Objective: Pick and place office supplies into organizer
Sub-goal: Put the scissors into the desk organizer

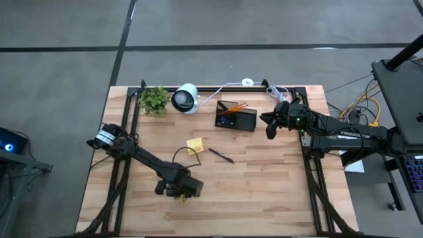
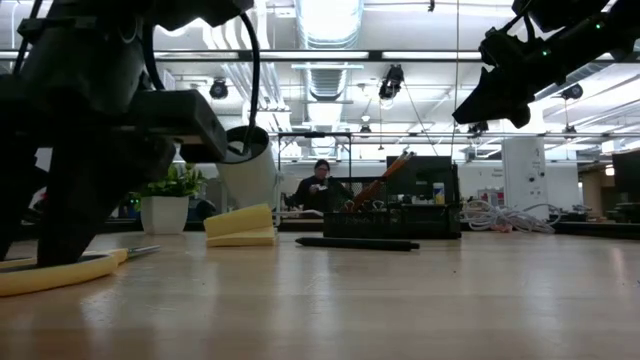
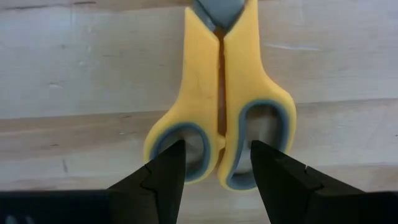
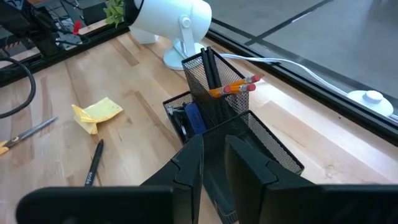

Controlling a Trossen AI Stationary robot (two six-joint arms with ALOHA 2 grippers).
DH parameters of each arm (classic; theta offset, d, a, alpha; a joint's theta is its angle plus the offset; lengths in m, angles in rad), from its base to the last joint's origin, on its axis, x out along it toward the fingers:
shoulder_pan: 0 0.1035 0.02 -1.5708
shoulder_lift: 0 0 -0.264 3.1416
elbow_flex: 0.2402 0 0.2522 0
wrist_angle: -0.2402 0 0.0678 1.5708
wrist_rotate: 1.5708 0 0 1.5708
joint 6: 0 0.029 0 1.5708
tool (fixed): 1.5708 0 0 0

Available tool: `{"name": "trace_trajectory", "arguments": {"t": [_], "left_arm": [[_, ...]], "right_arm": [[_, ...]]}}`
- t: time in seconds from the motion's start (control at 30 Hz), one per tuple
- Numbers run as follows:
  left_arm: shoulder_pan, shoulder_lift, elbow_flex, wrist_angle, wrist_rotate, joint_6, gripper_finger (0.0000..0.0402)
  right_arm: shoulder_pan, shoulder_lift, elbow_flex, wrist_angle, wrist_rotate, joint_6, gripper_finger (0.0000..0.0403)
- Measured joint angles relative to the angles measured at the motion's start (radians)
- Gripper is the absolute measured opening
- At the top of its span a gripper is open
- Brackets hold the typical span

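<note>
Left wrist view puts the left pincer (image 3: 214,171) released, directly over the yellow-handled scissors (image 3: 221,106) with grey-lined finger loops, which lie flat on the wooden table (image 1: 264,185), their long axis running straight away from the fingers, blades farthest. This arm is by far the nearer; its next move looks like a short drop and squeeze. The right pincer (image 1: 270,127) hangs beside the black mesh organizer (image 1: 236,118) at the far edge; its fingers stand nearly together, holding nothing. Loose count: 1 scissors, 1 crumpled yellow sticky-note pad (image 1: 194,145), 1 black pen (image 1: 221,155). Orange pencils (image 4: 235,88) already stand in the organizer.
</note>
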Motion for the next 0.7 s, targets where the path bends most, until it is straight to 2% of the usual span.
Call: {"name": "trace_trajectory", "arguments": {"t": [0.2,0.7], "left_arm": [[-0.004,0.0,-0.001,0.0,-0.05,-0.001,0.0166],[-0.003,0.034,-0.004,0.0,-0.057,-0.001,0.0166]], "right_arm": [[0.0,0.0,0.0,0.0,0.0,0.0,0.0057],[0.0,0.0,0.0,0.0,0.0,0.0,0.0057]]}}
